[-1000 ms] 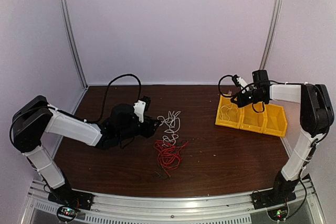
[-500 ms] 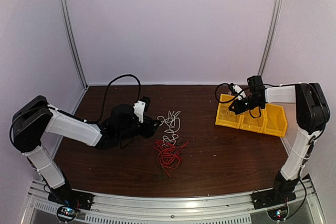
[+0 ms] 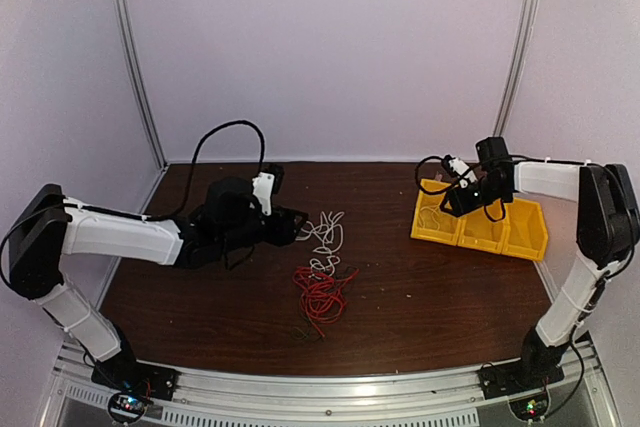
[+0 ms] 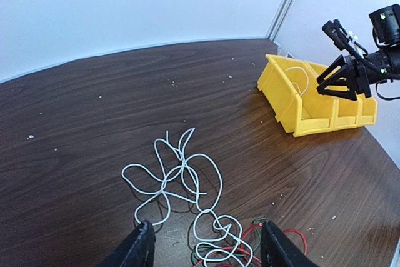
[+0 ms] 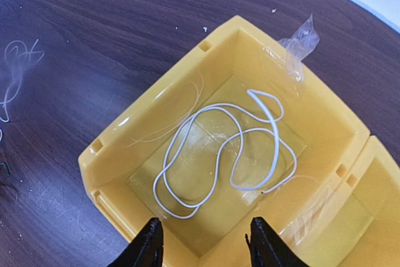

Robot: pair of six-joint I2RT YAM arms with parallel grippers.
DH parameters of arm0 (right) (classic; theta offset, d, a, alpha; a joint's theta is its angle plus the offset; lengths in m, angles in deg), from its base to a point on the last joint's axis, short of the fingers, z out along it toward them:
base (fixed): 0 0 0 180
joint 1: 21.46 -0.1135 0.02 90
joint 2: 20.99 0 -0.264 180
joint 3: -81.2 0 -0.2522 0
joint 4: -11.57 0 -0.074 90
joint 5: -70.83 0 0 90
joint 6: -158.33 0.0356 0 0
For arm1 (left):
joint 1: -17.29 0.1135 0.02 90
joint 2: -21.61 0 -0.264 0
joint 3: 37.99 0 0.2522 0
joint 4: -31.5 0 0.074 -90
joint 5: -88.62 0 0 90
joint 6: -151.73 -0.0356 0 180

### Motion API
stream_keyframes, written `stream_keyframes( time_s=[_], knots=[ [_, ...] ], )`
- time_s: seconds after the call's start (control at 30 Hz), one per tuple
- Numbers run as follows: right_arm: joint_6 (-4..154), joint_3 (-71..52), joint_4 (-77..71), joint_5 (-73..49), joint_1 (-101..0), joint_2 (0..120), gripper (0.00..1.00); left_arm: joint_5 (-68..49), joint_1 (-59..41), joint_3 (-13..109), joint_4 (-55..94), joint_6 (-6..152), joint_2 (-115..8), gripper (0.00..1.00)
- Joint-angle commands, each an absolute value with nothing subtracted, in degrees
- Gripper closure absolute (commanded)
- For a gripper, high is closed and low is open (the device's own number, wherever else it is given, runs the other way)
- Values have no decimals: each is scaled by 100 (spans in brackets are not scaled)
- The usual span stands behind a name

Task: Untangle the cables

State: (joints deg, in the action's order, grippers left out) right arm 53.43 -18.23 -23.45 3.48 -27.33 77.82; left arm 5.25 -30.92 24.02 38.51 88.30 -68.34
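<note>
Cables lie in two places on the desk (image 3: pixel 430 297), told here from the yellow bin (image 3: pixel 482 231). Well to the bin's left, and nearer the arm bases, is the red cable (image 3: pixel 320 293). It is a loose bunch with a thin dark strand (image 3: pixel 300 328) trailing off its near side, too fine to make out well. Just beyond the red, with its loops running into it, is a white cable (image 4: pixel 181 176), also well left of the bin. The left jaws hover high beside this white tangle, on the side away from the bin, apart with nothing between them. In the bin's left-end compartment, the one closest to the tangle, a second white cable (image 5: pixel 220 154) lies in loose curves. The right jaws hang above that compartment, apart and empty.
</note>
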Motion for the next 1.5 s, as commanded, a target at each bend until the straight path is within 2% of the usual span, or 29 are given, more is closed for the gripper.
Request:
stream_keyframes(
  time_s=[0.0,0.43,0.6,0.8,1.0,1.2,1.27,1.33,1.47],
  knots=[
    [5335,-1631,-2790,201,-2750,7264,49,616,-3092,2624,3297,8977,-6739,40],
    [5341,-724,-2902,702,-3059,6753,40,562,-3087,2992,2823,8986,-7136,38],
    [5393,-394,-2615,950,-3957,6997,46,459,-3076,2694,3083,9020,-7367,39],
    [4916,-15,-2644,946,-5029,7991,56,-116,-2752,2394,3507,9450,-7532,43],
    [5073,722,-2649,1267,-5173,9144,66,-683,-2489,2502,3502,9589,-7688,49],
    [5476,1420,-2562,981,-5211,10008,74,-831,-2464,2653,3496,9524,-7936,52],
    [5592,1598,-2553,1030,-5209,10203,73,-867,-2458,2662,3558,9565,-7970,51],
    [5638,1609,-2450,1112,-5225,10305,67,-898,-2462,2656,3621,9590,-7981,50],
    [5221,1741,-2540,847,-5251,10499,68,-941,-2461,2711,3529,9579,-7962,48]
  ],
)
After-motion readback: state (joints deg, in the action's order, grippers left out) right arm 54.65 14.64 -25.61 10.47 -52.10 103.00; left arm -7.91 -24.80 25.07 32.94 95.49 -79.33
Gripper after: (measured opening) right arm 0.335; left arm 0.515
